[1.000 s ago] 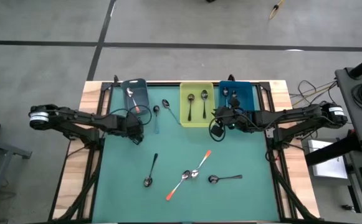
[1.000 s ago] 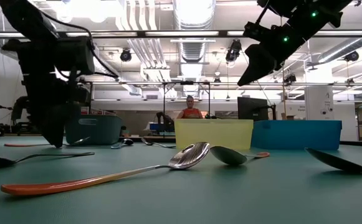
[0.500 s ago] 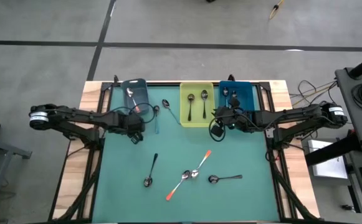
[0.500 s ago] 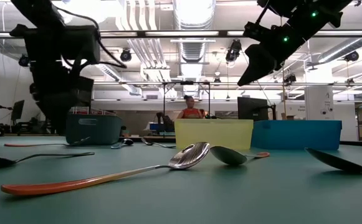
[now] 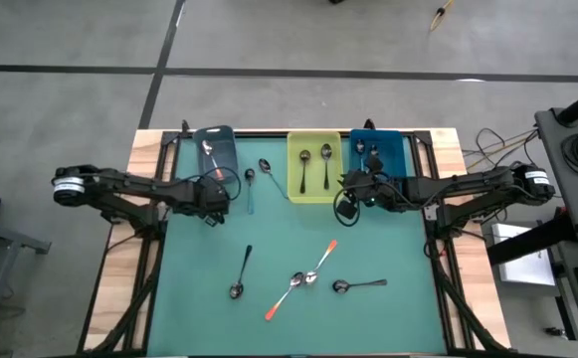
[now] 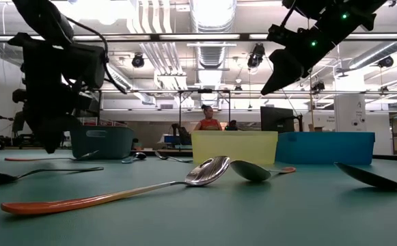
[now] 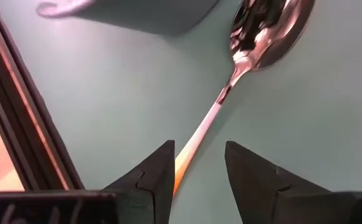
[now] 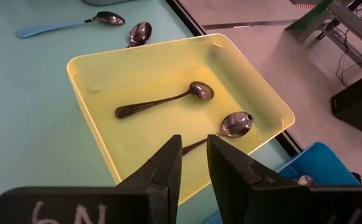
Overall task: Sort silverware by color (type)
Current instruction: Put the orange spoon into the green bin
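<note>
Left gripper sits left of centre in the overhead frame, beside the grey-blue plastic bin; fingers spread, empty, straddling the orange-handled metal spoon on the green mat below without touching it. Right gripper hovers right of centre, above the yellow rectangular tray edge, fingers slightly parted, holding nothing. Two dark-handled spoons lie in that tray. More loose spoons scatter lower centre.
</note>
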Robot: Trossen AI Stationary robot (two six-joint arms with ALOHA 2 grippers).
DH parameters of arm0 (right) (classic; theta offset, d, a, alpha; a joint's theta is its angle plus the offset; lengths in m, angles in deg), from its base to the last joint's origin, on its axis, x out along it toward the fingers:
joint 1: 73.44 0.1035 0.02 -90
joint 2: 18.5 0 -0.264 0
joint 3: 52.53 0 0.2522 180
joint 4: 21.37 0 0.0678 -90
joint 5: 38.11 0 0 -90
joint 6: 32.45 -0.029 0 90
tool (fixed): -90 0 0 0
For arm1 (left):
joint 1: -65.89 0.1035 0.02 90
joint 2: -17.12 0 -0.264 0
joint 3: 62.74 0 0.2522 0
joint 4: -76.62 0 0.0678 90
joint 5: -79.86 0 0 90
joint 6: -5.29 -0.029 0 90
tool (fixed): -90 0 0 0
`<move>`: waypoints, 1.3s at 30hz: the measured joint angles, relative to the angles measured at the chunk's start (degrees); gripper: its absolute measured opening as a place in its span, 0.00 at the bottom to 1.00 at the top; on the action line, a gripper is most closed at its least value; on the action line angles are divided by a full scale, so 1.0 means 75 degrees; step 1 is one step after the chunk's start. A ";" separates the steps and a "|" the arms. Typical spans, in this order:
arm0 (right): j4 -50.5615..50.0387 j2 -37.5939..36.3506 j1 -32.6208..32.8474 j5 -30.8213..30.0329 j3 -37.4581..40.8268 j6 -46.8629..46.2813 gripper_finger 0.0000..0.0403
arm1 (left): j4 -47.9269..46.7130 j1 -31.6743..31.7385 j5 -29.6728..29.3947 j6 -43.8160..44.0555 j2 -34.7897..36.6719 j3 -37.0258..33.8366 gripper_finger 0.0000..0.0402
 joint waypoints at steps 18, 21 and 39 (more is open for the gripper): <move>0.0012 0.0000 0.0000 0.0000 0.0009 -0.0011 0.17 | 0.0045 -0.0006 -0.0527 -0.0243 -0.1120 0.0008 0.55; 0.0029 0.0000 0.0000 0.0000 0.0009 -0.0011 0.17 | 0.0051 -0.0003 -0.0493 -0.0267 -0.1202 0.0008 0.55; 0.0055 0.0000 0.0000 0.0000 0.0017 -0.0003 0.17 | 0.0252 0.0124 0.0379 -0.0444 -0.0512 -0.0084 0.41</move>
